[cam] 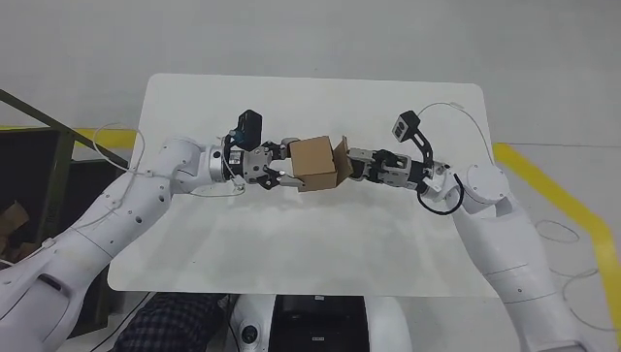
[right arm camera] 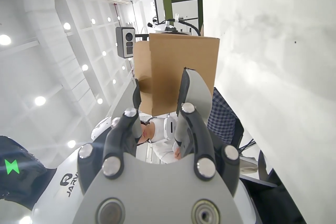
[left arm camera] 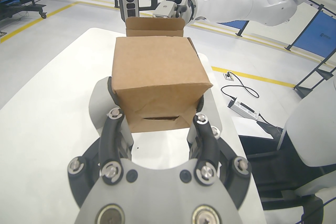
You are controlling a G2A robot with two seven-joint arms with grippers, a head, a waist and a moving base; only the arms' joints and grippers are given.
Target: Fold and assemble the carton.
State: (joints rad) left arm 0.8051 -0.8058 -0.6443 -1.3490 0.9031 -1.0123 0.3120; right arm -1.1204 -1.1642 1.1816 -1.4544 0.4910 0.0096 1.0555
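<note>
Probably light and easily crushed, the carton (left arm camera: 157, 70) sat clamped at its closed end in the left end effector (left arm camera: 157, 95); the grip of the right end effector (right arm camera: 161, 83) was unclear.

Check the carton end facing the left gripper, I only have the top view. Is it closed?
Observer: Yes. In the left wrist view that end of the carton is folded shut, with a thin slit where the flap tucks in.
Operator: Left grip centred on it?
Observer: The left gripper is shut on the carton, with one finger against each side wall near that closed end.
</note>
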